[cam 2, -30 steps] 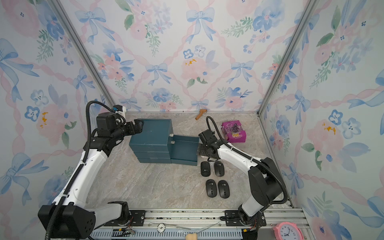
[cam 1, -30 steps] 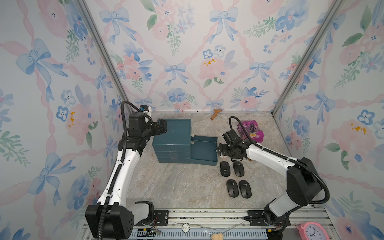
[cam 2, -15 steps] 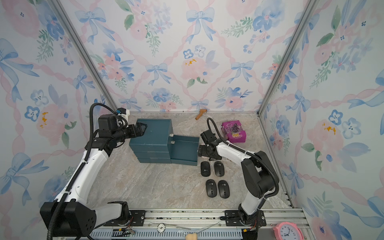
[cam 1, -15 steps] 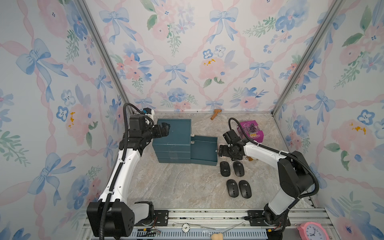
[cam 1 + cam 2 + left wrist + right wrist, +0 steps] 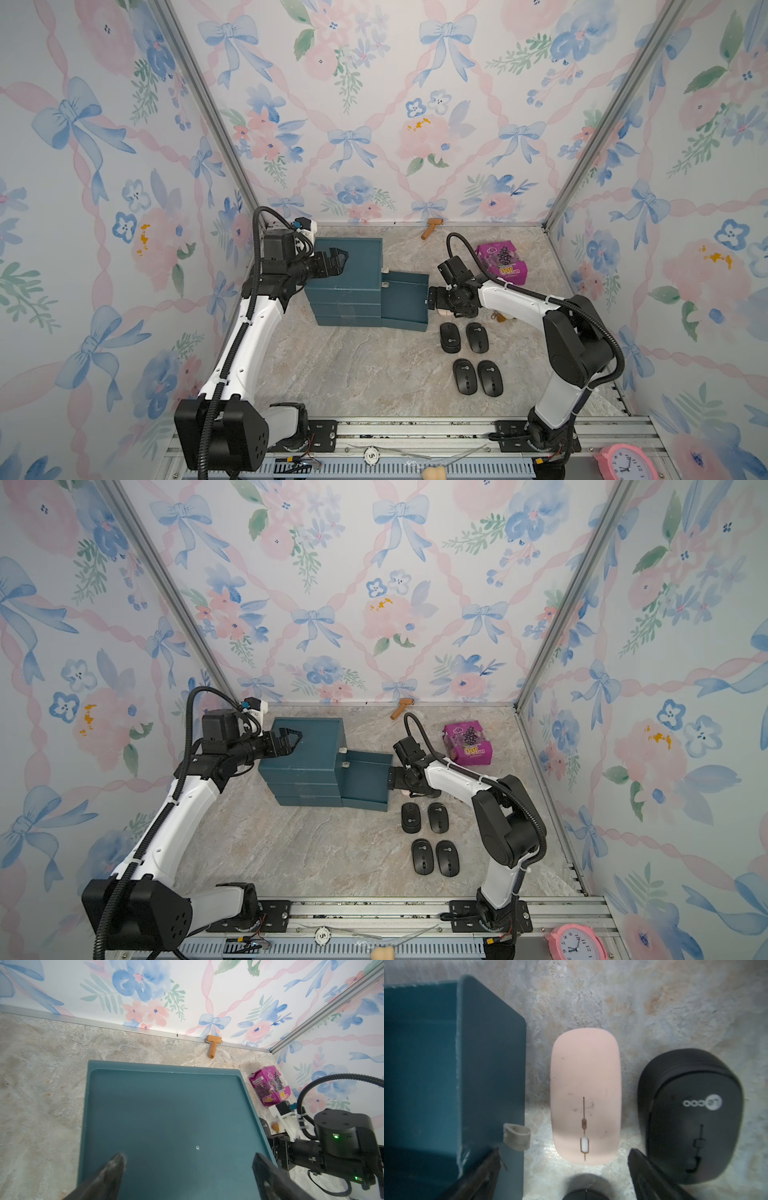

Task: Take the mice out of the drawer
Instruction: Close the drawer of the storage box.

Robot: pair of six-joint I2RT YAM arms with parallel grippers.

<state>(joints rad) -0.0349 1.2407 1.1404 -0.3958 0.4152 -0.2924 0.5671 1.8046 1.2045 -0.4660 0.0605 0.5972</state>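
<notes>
The pink mouse [image 5: 585,1095] lies out on the surface [image 5: 654,1012] between the front of the open drawer [image 5: 492,1064] and a black mouse [image 5: 691,1115], the right gripper [image 5: 563,1152] spread wide above it, apparently not touching, four black mice [image 5: 464,376] paired nearby, the left gripper [image 5: 189,1156] open over the cabinet [image 5: 166,1105] top.

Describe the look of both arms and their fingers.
The left arm and right arm share white link shells, black joints and black bases. A black ribbed cable loops over each wrist. The dark fingers taper to narrow tips. Small green lights dot the right arm's black housing.
</notes>
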